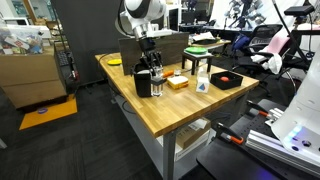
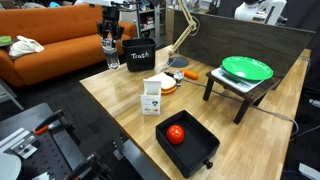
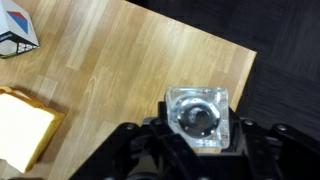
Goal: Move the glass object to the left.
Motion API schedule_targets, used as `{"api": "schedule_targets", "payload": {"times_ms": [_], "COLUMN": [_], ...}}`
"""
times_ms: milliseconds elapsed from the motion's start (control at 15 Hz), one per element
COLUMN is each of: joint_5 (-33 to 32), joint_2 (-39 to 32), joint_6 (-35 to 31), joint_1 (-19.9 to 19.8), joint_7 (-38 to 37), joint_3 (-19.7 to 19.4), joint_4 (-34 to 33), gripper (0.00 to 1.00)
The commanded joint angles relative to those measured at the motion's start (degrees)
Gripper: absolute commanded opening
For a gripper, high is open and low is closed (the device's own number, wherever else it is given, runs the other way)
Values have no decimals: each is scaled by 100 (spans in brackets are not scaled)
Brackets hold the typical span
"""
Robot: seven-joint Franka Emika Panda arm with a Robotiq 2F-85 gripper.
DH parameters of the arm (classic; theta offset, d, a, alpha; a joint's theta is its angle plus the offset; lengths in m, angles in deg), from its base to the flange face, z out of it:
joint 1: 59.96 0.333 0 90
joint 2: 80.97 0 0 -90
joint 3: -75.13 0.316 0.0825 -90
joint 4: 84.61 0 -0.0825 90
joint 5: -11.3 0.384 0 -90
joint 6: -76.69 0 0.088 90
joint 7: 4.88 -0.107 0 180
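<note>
progress is guessed at roughly halfway. the glass object (image 3: pixel 198 118) is seen in the wrist view right between the jaws of the gripper (image 3: pixel 198 130), close to the edge of the table (image 3: pixel 110 70). in an exterior view it is found just beside the black container (image 2: pixel 138 55), near the table corner, under the claw. the jaws are set on both sides of the glass, and it's actually clamped, not only straddled. whether it's lifted off the wood can't be made out. the reach is judged done; the shift to the left and the release are probably left.
</note>
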Motion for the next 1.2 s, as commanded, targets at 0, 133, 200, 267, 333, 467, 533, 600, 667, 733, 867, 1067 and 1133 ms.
{"api": "schedule_targets", "payload": {"times_ms": [0, 133, 200, 267, 333, 467, 533, 600, 667, 733, 867, 1067, 1133], "joint_5": [-88, -77, -78, -104, -99, -104, -107, -103, -117, -117, -106, 21, 70], "joint_2": [-274, -445, -530, -653, -739, -920, -995, -1057, -1110, -1142, -1192, -1200, -1171], "joint_6": [447, 521, 543, 566, 581, 609, 631, 658, 678, 710, 783, 919, 966], "joint_1": [44, 79, 95, 127, 137, 182, 201, 218, 239, 249, 245, 168, 126], "joint_7": [260, 326, 338, 327, 355, 380, 381, 379, 365, 367, 360, 362, 401], "joint_3": [57, 61, 61, 54, 60, 70, 67, 65, 56, 54, 47, 60, 76], "joint_4": [-415, -515, -568, -640, -701, -835, -892, -953, -993, -1042, -1122, -1247, -1283], "gripper": [26, 26, 26, 26, 26, 26, 26, 26, 26, 26, 26, 77, 83]}}
